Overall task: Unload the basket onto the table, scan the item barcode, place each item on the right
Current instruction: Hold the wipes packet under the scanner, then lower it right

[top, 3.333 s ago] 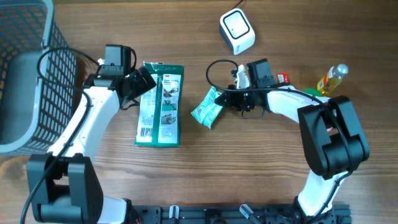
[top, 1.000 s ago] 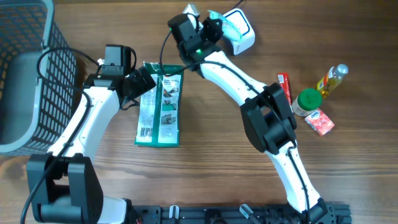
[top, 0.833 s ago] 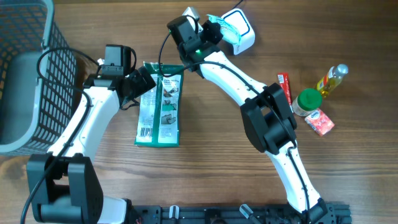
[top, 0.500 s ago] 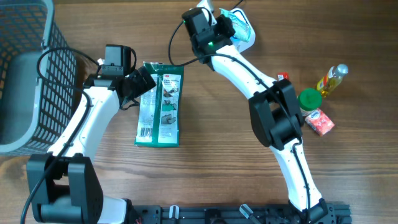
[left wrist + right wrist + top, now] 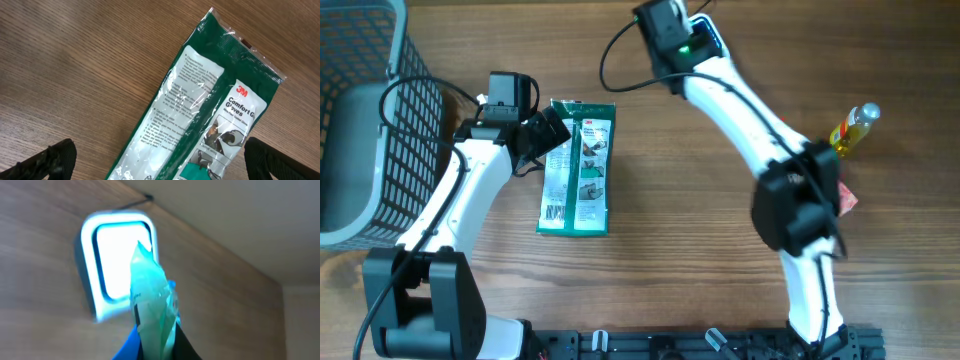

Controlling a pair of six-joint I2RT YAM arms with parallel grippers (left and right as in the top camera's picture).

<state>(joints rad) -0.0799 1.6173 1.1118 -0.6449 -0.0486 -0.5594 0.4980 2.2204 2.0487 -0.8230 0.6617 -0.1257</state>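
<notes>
Scan step's on: right gripper is pinched onto the teal packet up at 12 o'clock, right in front of the scanner window. Next it probably gets carried away from the scanner and put down on the table. Left gripper gapes wide over the gloves pack.

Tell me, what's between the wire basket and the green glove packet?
The robot's left arm, with its black cable, crosses that gap above the wooden table; nothing else lies there. The overhead view shows it.
</notes>
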